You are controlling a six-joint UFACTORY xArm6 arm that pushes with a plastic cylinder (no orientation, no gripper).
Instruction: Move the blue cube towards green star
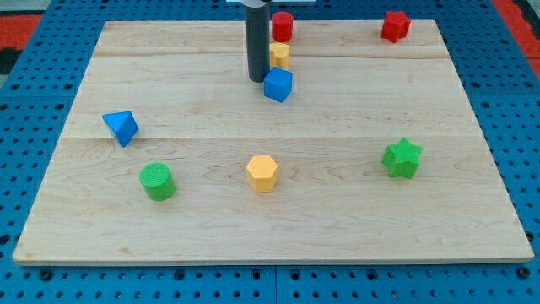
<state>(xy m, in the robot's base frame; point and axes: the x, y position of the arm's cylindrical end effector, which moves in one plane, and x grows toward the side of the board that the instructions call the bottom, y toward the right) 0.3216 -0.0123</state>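
The blue cube [278, 85] sits on the wooden board near the view's top centre. The green star [402, 158] lies toward the view's right, well below and to the right of the cube. My tip [257, 79] stands on the board just left of the blue cube, touching or nearly touching its left side. The rod rises straight up out of the view's top.
A yellow block [280, 56] sits just above the blue cube, with a red cylinder [282, 26] behind it. A red star [394, 25] is at top right. A blue pyramid [121, 127], a green cylinder [157, 181] and a yellow hexagon [262, 173] lie lower down.
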